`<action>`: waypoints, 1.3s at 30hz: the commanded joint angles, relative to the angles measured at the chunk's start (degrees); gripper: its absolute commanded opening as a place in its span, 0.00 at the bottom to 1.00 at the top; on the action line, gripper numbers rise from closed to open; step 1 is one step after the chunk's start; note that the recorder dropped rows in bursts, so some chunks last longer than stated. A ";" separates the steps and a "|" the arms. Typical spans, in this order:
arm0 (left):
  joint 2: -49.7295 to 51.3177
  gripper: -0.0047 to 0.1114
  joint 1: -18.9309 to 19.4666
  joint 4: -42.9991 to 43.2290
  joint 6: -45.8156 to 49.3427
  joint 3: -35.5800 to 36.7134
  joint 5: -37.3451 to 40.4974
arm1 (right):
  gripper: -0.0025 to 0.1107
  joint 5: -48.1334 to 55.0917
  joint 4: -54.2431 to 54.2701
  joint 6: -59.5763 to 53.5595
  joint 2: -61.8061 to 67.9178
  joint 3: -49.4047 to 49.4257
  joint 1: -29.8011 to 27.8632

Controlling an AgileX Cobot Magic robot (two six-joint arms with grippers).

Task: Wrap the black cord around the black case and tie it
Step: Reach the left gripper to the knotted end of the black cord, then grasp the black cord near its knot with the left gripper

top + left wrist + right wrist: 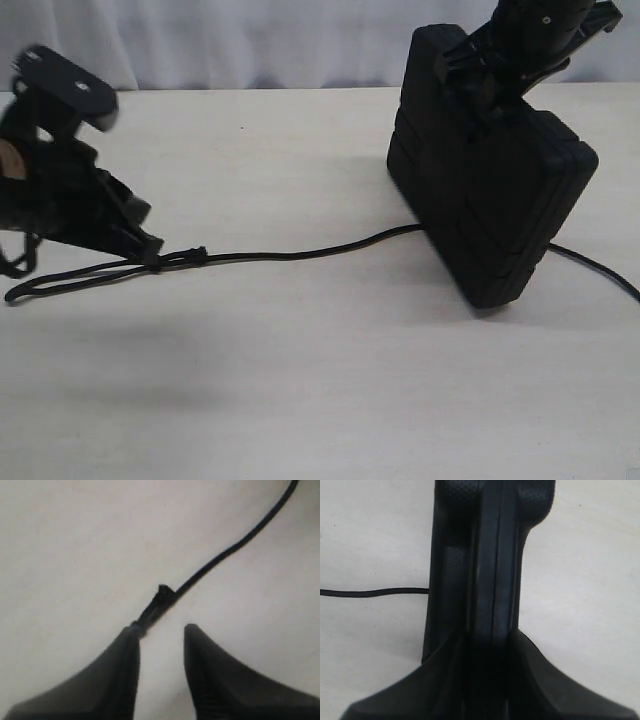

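The black case (485,190) stands tilted on one edge on the table, at the right. My right gripper (492,88) is shut on its top edge; the right wrist view shows the fingers clamping both faces of the case (490,555), gripper (487,639). The black cord (300,252) lies on the table, runs under the case and comes out on its right. Its knot (200,254) and doubled strand lie at the left. My left gripper (148,250) is high over the doubled strand, open (161,629); in its view the cord (220,557) meets the tip of one finger (131,635), not the gap.
The pale table (320,380) stretches toward the front. A white curtain (250,40) hangs behind its far edge. The cord's looped end (30,290) lies near the left border, below the left arm.
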 commanded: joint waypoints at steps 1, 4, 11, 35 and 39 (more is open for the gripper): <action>16.27 0.48 -0.40 -4.27 1.02 -6.36 6.65 | 0.06 1.13 1.46 -0.60 1.45 0.95 -0.16; 23.77 0.48 -0.40 -3.48 1.90 -11.69 13.22 | 0.06 1.13 1.46 -0.60 1.45 0.95 -0.16; 30.94 0.48 -0.40 5.04 7.46 -16.38 6.75 | 0.06 1.13 2.75 -0.60 1.45 0.95 -0.16; 34.81 0.04 -5.59 19.47 28.88 -18.12 10.44 | 0.06 1.13 2.39 -1.04 1.45 2.39 -0.16; 34.81 0.04 -11.06 34.49 34.08 -18.12 10.79 | 0.06 1.13 2.39 -1.04 1.45 2.39 -0.16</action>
